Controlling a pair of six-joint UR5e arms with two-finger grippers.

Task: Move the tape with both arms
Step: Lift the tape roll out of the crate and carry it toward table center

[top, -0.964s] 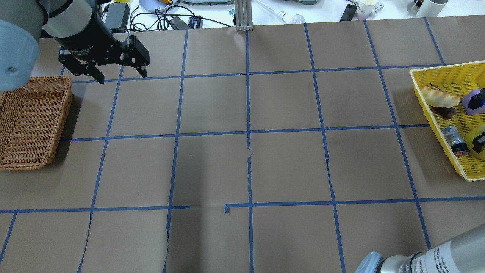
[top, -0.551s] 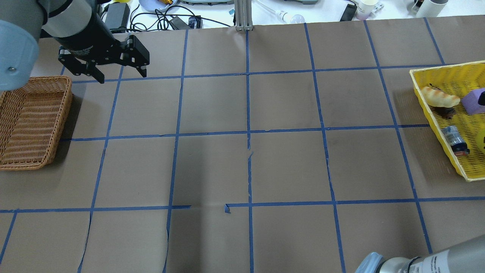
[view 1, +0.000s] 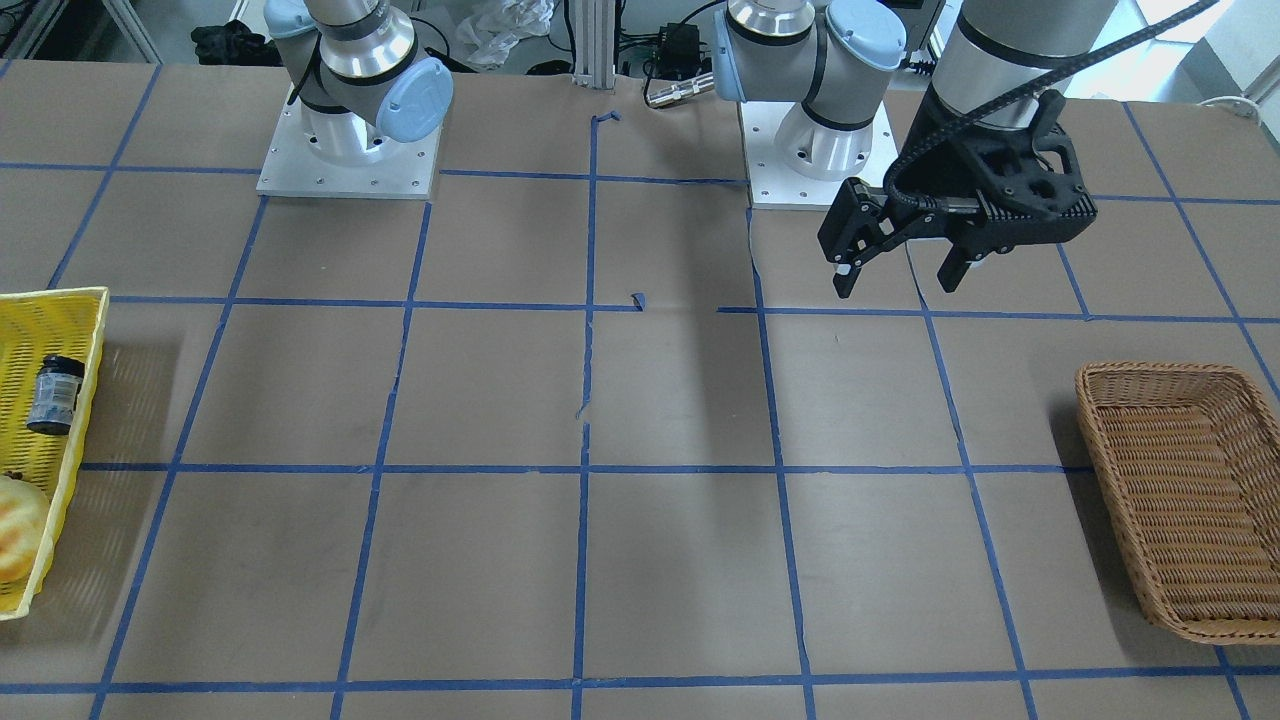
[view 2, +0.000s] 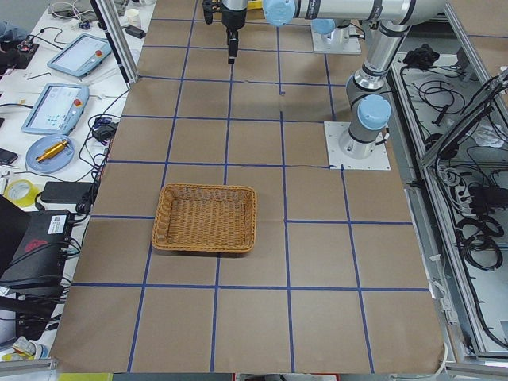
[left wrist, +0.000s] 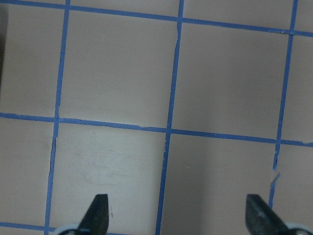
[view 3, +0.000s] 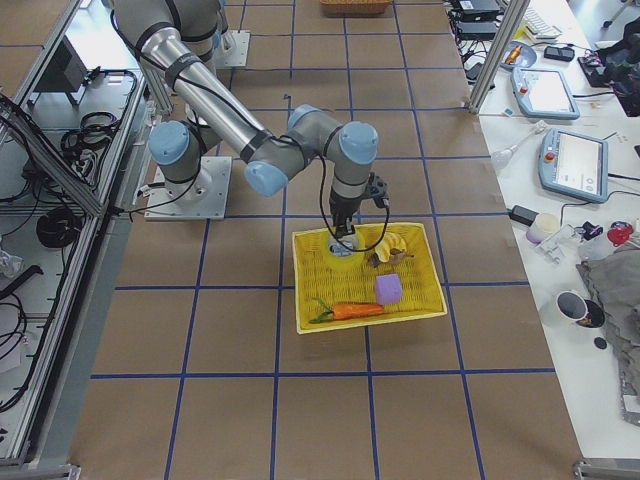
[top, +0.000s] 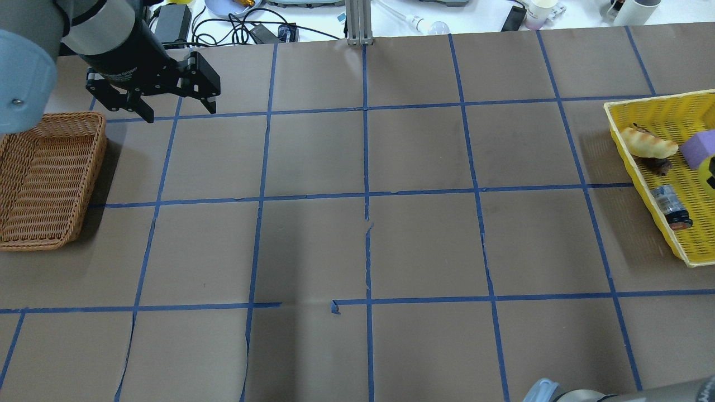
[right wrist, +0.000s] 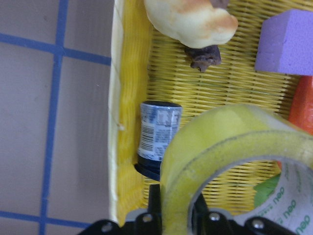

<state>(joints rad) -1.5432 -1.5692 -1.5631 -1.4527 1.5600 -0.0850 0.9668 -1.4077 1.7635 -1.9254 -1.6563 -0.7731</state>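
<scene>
The yellow tape roll (right wrist: 220, 142) with a white core fills the right wrist view. My right gripper (right wrist: 176, 215) is shut on its rim and holds it over the yellow basket (right wrist: 129, 122). In the exterior right view this gripper (view 3: 345, 237) points down into the basket with the tape (view 3: 345, 255) at its tip. In the overhead view only a sliver of the tape (top: 708, 167) shows at the right edge. My left gripper (top: 179, 109) is open and empty above the table's far left; it also shows in the front view (view 1: 900, 275) and the left wrist view (left wrist: 178, 215).
A wicker basket (top: 44, 178) lies at the left, near my left gripper. The yellow basket (top: 653, 106) holds a bread roll (top: 648, 142), a purple block (top: 701, 148), a small dark jar (top: 670, 206) and a carrot (view 3: 350, 310). Blue tape lines grid the brown table.
My right arm's forearm has slid almost out of the overhead view's bottom edge. The right gripper with the tape has risen above the yellow basket at the right edge. The left arm has not moved.
</scene>
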